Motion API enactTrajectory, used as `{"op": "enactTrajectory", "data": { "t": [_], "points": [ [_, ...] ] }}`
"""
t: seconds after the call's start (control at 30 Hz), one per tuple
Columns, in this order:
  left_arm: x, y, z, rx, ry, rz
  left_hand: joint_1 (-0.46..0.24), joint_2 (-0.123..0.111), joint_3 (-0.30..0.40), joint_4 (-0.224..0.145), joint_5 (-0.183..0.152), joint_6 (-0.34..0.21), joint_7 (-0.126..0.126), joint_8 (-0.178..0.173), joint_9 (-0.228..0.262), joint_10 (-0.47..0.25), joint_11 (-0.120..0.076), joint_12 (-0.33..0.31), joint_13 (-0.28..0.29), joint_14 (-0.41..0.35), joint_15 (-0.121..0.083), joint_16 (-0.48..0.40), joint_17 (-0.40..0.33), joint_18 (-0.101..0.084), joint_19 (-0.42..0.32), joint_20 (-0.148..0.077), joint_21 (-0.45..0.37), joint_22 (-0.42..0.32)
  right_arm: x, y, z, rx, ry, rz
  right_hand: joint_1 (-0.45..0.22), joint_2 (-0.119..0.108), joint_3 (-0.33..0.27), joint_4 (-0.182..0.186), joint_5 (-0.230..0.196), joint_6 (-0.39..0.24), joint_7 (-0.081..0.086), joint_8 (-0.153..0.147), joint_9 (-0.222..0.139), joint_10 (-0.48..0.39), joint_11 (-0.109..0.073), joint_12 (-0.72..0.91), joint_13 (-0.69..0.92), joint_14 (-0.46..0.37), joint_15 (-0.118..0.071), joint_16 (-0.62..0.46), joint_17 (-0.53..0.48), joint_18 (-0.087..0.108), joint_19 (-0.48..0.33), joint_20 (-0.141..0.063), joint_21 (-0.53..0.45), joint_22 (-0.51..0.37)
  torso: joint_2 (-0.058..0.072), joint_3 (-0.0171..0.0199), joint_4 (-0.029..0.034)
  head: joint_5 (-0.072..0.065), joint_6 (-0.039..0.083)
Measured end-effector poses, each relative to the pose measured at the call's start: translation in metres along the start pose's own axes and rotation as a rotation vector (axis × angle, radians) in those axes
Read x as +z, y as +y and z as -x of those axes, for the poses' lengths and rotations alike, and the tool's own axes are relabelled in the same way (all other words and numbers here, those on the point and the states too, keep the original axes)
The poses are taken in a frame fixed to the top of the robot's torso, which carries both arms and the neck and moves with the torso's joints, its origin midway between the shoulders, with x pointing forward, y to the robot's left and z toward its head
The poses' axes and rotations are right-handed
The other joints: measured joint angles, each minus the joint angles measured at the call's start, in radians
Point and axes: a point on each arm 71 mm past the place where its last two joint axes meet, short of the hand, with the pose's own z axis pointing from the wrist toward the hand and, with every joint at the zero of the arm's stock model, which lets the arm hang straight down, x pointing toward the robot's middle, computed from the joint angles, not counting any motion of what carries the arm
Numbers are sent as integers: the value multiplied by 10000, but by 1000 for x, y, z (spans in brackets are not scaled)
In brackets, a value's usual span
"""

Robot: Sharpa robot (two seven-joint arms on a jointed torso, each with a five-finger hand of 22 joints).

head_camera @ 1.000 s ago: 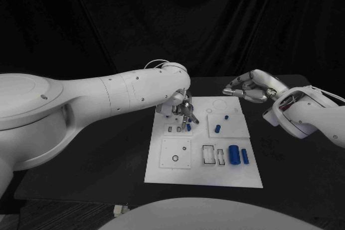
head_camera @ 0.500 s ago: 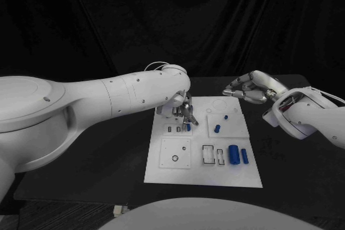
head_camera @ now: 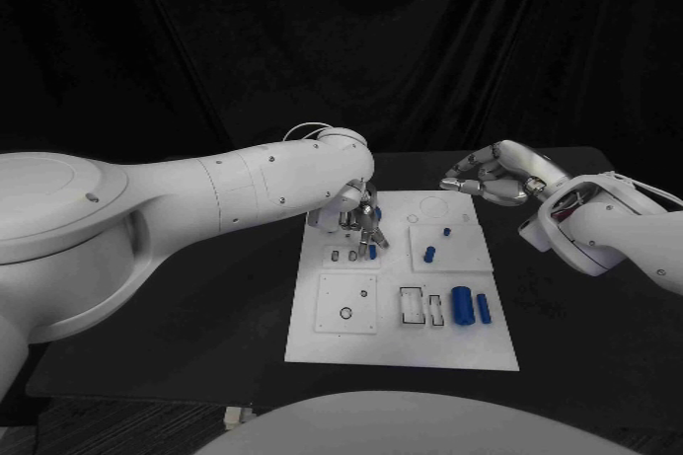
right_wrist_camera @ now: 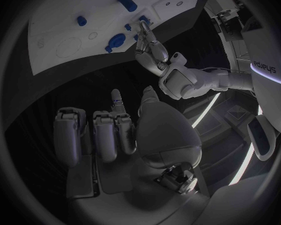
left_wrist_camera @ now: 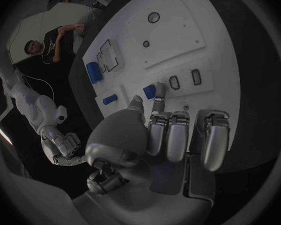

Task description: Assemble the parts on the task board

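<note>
The white task board (head_camera: 406, 351) lies mid-table. My left hand (head_camera: 356, 213) hangs over its far left part, fingers pointing down. In the left wrist view the thumb and a fingertip (left_wrist_camera: 158, 88) pinch a small blue part (left_wrist_camera: 149, 91) beside two dark slots; the same blue part (head_camera: 371, 250) shows below the hand in the head view. My right hand (head_camera: 492, 176) hovers past the board's far right corner with its fingers curled in and nothing in them. The right wrist view shows the right hand (right_wrist_camera: 109, 135) and, farther off, the left hand (right_wrist_camera: 154, 55) at the board (right_wrist_camera: 72, 20).
A large blue cylinder (head_camera: 463, 300) and a thinner one (head_camera: 486, 309) lie at the board's right side. Two small blue parts (head_camera: 431, 253) (head_camera: 447, 232) stand on the far right plate. A square plate with round holes (head_camera: 348, 304) sits at the near left. Black table surrounds the board.
Almost nothing differs: the left hand stays at the small blue part, and the right hand has not moved.
</note>
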Motion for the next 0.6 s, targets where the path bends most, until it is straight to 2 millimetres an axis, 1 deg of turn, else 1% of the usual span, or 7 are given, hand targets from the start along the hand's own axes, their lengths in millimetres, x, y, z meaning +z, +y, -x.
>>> {"op": "enactTrajectory", "data": {
  "t": [0.13, 0.5, 0.53, 0.6],
  "points": [
    [0, -1, 0, 8, 3, -10, 207, -93, 204, -204, 97, 36, -36, -46, 35, 0, 0, 4, -3, 0, 0, 0, 0, 1, 0, 0, -34, 0, 0, 0, 0, -1, 6, 5, 0, 0, -27, -28, 0, 0, 0, 0, 0, 0, 0, 0, -1, -36, 36, 0, 0, -1, 0, 0, 0, 2, 0, 0, 0, 5, 0],
    [1, 0, 0, -17, 3, -5, 240, -81, 231, -231, 97, 35, -35, -46, 35, -17, -17, 12, -8, -1, 1, 0, 0, 0, 0, 0, -40, 0, 0, 0, 0, -8, 4, 3, -1, 0, -27, -28, 0, 0, 0, 0, 0, 0, 0, 0, -2, -35, 35, 0, 0, 0, 0, 0, 0, 7, -1, 1, 0, 13, 0],
    [1, 0, 0, -22, 5, -4, 246, -84, 242, -242, 104, 38, -39, -46, 36, -27, -28, 13, -9, 0, 1, 0, 0, -1, 3, -3, -40, -1, 0, 0, 0, -9, 2, 3, 42, 27, -27, -28, 0, 0, 0, 0, 0, 0, 0, 0, -2, -36, 35, 0, 0, 0, 0, 0, -10, 7, -1, 1, -1, 17, 0],
    [1, 0, 0, -27, 9, -6, 388, -148, 374, -374, 177, 88, -88, -46, 55, -30, -30, 15, -9, -1, 1, 0, 0, 1, 40, -40, -40, -1, 0, 0, 0, -11, 2, 3, 146, 11, -27, -28, 0, 0, 0, 0, 0, 0, 0, 0, -3, -35, 36, 0, 0, 0, 1, 0, -78, 7, -2, 1, -1, 19, 0]
  ]
}}
